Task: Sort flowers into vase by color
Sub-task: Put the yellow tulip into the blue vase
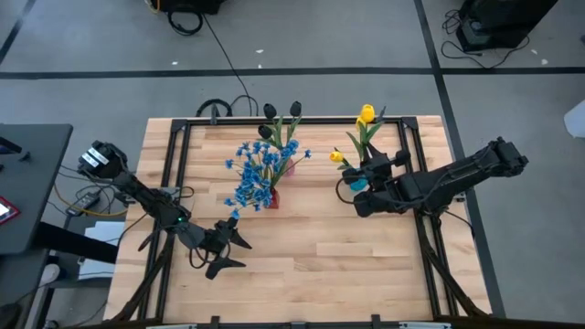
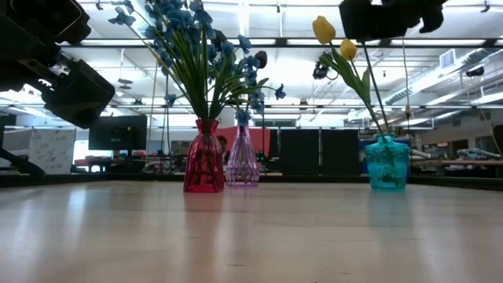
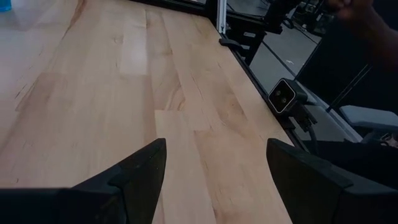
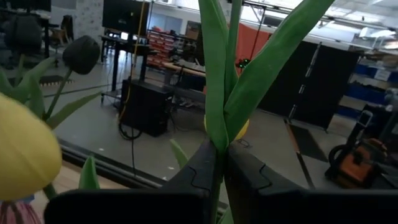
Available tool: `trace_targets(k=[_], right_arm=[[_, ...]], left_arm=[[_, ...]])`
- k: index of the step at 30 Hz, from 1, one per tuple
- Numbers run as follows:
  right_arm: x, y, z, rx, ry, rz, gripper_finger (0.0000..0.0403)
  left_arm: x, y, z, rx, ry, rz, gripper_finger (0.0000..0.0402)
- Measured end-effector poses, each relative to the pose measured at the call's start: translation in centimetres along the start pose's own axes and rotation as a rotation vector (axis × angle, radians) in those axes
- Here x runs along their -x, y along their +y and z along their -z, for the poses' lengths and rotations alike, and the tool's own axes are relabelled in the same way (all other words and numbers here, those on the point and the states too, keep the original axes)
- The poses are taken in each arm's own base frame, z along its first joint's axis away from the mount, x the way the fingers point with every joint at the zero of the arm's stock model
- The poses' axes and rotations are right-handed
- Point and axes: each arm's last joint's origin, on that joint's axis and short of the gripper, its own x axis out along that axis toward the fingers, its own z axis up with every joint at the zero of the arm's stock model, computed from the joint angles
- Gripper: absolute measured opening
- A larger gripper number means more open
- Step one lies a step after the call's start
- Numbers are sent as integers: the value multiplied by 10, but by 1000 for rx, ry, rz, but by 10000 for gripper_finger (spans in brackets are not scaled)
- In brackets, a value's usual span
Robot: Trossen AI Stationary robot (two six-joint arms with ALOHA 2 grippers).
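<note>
While the right pincer [image 4: 219, 163] pinches a yellow tulip's thin green stem [image 4: 214, 93] over the squat teal glass vase [image 2: 387, 163], sorting looks nearly finished: blue blossom sprays [image 1: 256, 169] fill the red glass vase [image 2: 204, 157], dark tulips [image 1: 281, 111] the ribbed violet vase [image 2: 242, 161] (half hidden behind). Left pincer [image 3: 214, 168], spread and empty, hovers over bare wooden desk [image 1: 320, 247]; no loose stems visible, the teal vase itself partly masked from above.

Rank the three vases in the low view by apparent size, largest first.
1. red vase, looks largest.
2. teal vase, shorter but wide.
3. clear purple vase, narrowest; it stands behind the red one, so distance may shrink it.
Ranks two and three are close; treat as unsure.
</note>
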Motion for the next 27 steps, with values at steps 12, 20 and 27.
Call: trace_targets(k=[12, 20, 27], right_arm=[[-1, -4, 40, -122, 1, 6, 34], [-1, -7, 79, -178, 1, 6, 34], [1, -12, 106, -202, 1, -6, 34]], left_arm=[[0, 0, 0, -1, 4, -1, 282], [0, 0, 1, -1, 6, -3, 282], [0, 0, 1, -2, 7, -3, 282]])
